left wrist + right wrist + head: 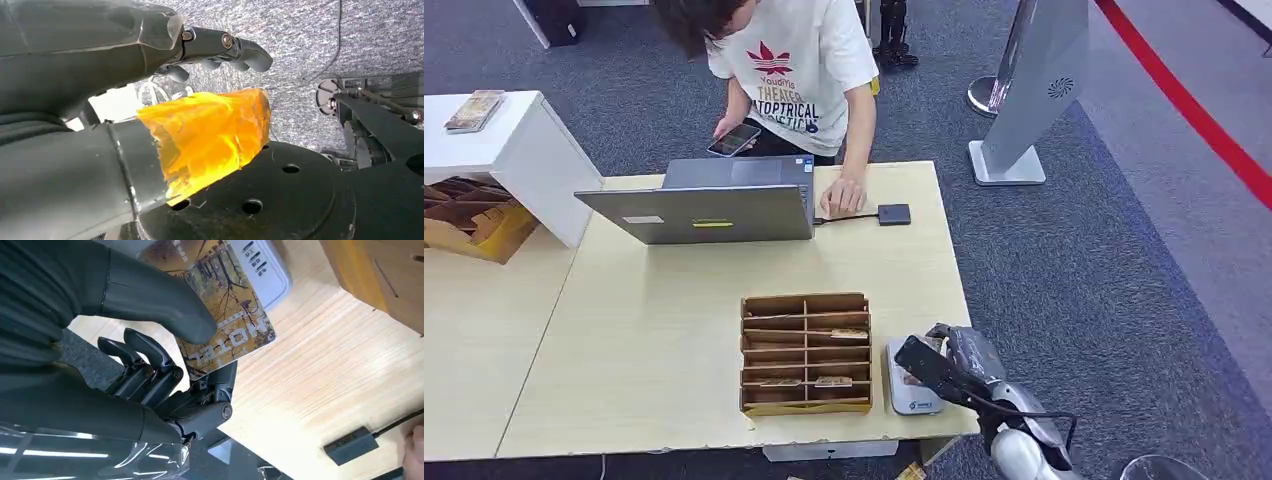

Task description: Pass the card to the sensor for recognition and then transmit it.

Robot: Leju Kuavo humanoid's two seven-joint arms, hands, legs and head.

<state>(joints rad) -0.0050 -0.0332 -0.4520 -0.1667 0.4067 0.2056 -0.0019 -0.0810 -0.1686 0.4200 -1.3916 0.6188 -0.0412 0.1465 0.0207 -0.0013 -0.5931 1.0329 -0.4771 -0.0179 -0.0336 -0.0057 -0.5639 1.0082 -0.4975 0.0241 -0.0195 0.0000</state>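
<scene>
On the far left a white cabinet (514, 150) stands against the table (654, 350), with cardboard (464, 220) beside it. Further along, an open laptop (709, 205) faces a person (789, 70) who holds a phone (734, 139) and rests the other hand near a small dark hub (894, 214). Nearer the robot sits a wooden box (806, 353) with slots, some holding cards. Just right of it lies the grey sensor (911, 390). The right hand (949, 365) hovers over it, thumb (150, 295) and fingers (150, 365) pinching the card (225, 315), which lies flat just above the sensor. The left hand (150, 100) hangs over the floor, fingers curled loosely apart, holding nothing; orange tape (210, 135) wraps its thumb.
</scene>
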